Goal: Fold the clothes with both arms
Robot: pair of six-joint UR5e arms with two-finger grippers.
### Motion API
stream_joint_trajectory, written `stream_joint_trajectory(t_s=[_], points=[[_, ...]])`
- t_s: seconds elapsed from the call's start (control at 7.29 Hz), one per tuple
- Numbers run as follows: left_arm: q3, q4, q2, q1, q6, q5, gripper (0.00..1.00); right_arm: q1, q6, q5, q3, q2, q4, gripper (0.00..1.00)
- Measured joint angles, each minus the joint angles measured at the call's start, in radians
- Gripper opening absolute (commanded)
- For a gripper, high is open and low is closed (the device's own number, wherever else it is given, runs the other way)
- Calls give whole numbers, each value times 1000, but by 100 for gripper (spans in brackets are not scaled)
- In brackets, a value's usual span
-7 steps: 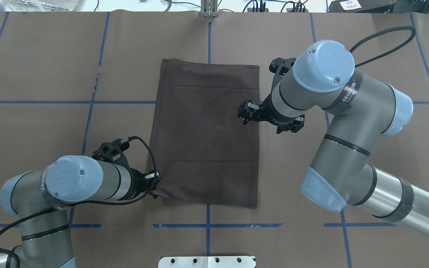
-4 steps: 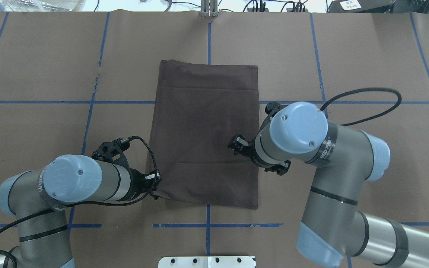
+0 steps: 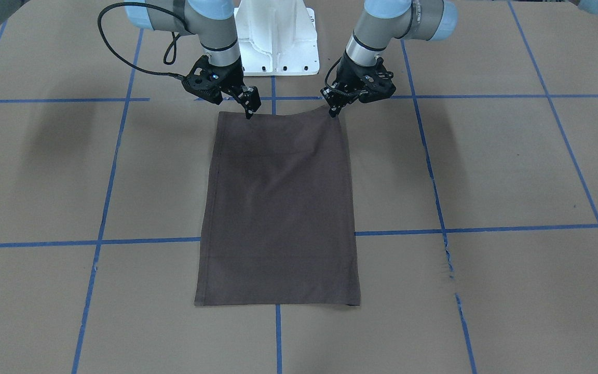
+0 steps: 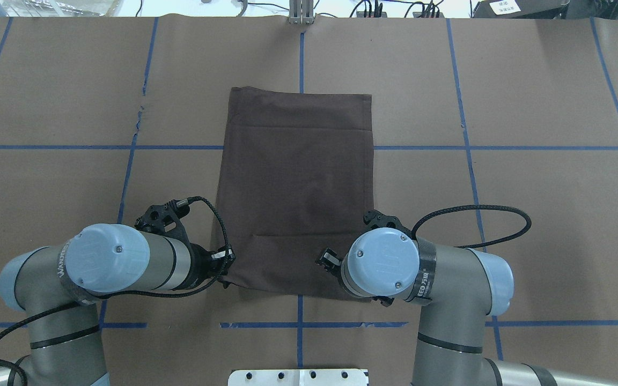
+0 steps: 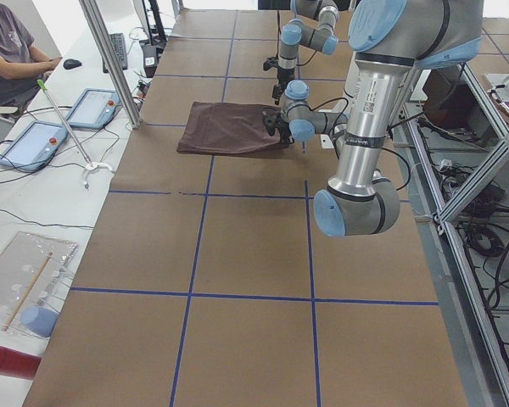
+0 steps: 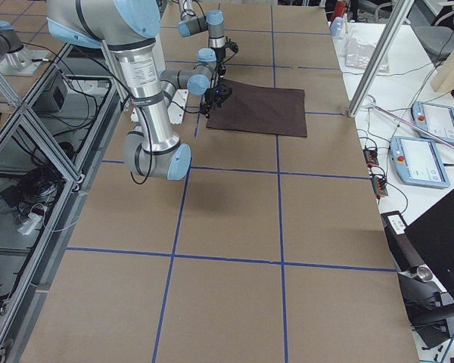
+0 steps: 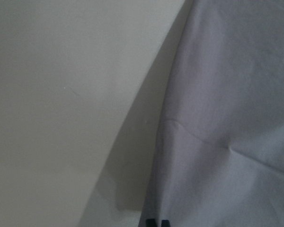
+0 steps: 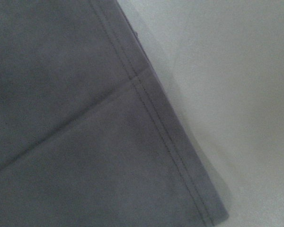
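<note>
Fingers of my left gripper (image 3: 336, 108) are pinching the near left corner of the shirt (image 4: 298, 187), and that corner is rising a little off the table (image 4: 529, 80). Those of my right gripper (image 3: 250, 110) are hanging just over the near right corner. They are parted wide, and in the right wrist view that corner is lying flat, so I am judging nothing is held there.

The shirt is lying mid-table as a long narrow rectangle, its short near edge toward my base (image 3: 278, 47), with no sleeves or collar showing.

I am expecting thin, light, limp cloth that sags between two holds and drags on the paper cover. I am planning to bite at the stitched hem of each near corner, through every layer, and to raise both sides evenly so the layers are not slipping apart.

Blue tape (image 4: 126, 182) is lying flat and is not obstructing. The cable (image 4: 480, 212) is looping off my right wrist, apart from the shirt's right edge, and I am judging it the likeliest snag.
</note>
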State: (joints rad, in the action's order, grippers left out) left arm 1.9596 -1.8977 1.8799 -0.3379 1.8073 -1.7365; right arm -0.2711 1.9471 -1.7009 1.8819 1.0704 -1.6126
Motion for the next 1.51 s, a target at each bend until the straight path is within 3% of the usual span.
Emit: stream_joint_trajectory(t_s=[0.69,0.82,0.96,1.1,1.37,1.51], points=[[-2,-1,1,2,1,0,0,7,-4,4,-84,-14,4,100],[-2,-1,1,2,1,0,0,7,-4,3,-89,-15,6,94],[-3,-1,1,2,1,0,0,7,-1,4,-93,-20,7,80],[-3,-1,1,2,1,1,0,7,4,5,-101,-31,7,73],[-2,-1,1,2,1,1,0,8,8,7,-120,-45,8,75],[-2,-1,1,2,1,2,0,8,8,7,-122,-47,9,60]])
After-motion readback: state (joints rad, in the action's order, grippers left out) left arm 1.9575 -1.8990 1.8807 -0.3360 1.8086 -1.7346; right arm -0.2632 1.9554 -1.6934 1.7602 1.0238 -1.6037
